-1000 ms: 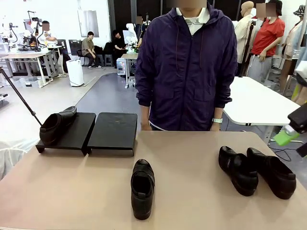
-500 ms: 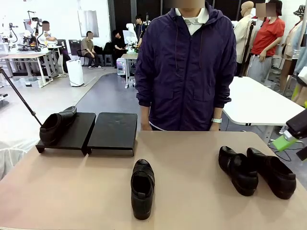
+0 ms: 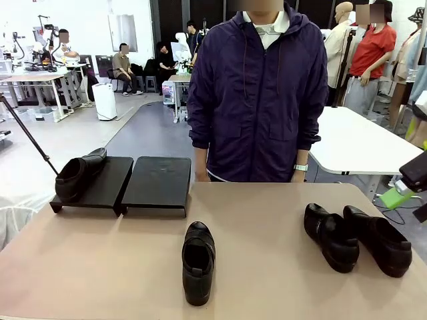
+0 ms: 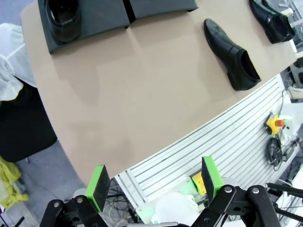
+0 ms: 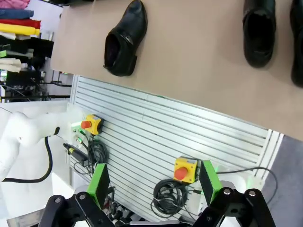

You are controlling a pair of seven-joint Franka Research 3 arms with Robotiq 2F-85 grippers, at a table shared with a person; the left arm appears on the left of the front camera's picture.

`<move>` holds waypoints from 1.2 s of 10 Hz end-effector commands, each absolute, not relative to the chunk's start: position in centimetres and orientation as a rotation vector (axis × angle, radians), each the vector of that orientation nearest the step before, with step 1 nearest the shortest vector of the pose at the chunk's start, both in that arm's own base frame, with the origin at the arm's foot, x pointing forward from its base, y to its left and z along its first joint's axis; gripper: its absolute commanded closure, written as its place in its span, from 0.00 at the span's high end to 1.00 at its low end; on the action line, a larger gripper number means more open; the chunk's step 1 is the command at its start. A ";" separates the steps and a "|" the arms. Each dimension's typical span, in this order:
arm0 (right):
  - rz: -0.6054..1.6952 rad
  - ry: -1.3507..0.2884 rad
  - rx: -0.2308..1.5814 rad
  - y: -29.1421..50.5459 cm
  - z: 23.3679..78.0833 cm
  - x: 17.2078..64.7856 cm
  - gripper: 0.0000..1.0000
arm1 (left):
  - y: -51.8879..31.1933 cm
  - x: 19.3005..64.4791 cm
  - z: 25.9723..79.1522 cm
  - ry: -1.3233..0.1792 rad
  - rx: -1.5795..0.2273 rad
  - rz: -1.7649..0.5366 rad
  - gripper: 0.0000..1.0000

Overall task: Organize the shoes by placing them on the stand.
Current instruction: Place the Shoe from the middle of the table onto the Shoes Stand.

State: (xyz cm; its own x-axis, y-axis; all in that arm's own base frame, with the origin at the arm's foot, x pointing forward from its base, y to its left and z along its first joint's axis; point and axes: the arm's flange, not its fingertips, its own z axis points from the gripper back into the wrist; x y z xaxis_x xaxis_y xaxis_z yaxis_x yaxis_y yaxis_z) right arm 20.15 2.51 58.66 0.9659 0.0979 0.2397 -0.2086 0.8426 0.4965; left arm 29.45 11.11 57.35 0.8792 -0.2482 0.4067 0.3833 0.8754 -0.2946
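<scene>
Front view: one black leather dress shoe on the low black two-panel stand; lone shoe and shoe pair on the tan table, the pair just below the right gripper.
Left wrist view: left gripper spread wide, empty; stand far ahead, to its left.
Right wrist view: right gripper spread wide, empty; lone shoe ahead-left, pair ahead-right.

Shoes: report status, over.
Left claw, right claw open, holding nothing. One shoe on the stand's left panel. Three shoes loose on the table. Path to stand unobstructed.
</scene>
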 end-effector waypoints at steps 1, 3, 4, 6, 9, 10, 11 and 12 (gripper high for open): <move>0.172 -0.203 0.565 2.3 59.2 20.3 1.00 | 11.2 29.3 57.4 -0.367 -0.381 -0.342 1.00; 0.172 -0.203 0.565 2.3 59.2 20.3 1.00 | 11.2 29.3 57.4 -0.367 -0.381 -0.342 1.00; 0.172 -0.203 0.565 2.3 59.2 20.3 1.00 | 11.1 29.5 57.3 -0.368 -0.379 -0.337 1.00; 0.172 -0.203 0.565 2.3 59.2 20.3 1.00 | 2.6 33.7 58.6 -0.235 -0.288 -0.233 1.00; 0.172 -0.203 0.565 2.3 59.2 20.3 1.00 | -14.6 37.7 54.4 -0.090 -0.053 -0.341 1.00; 0.172 -0.203 0.565 2.3 59.2 20.3 1.00 | -18.9 38.1 51.4 -0.035 -0.027 -0.380 1.00; 0.172 -0.203 0.565 2.3 59.2 20.3 1.00 | -23.0 37.7 48.8 0.033 0.010 -0.374 1.00; 0.172 -0.203 0.565 2.3 59.2 20.3 1.00 | -25.3 38.4 48.0 0.021 -0.098 -0.315 1.00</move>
State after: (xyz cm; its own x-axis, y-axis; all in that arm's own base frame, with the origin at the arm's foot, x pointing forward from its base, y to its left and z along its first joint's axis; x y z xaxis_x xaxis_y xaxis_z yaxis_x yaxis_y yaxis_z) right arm 20.14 2.48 58.67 0.9664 0.0975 0.2378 -0.2075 0.8420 0.4980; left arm 36.11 -25.54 46.97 0.9305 -0.3661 -0.0101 0.3652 0.9297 -0.0479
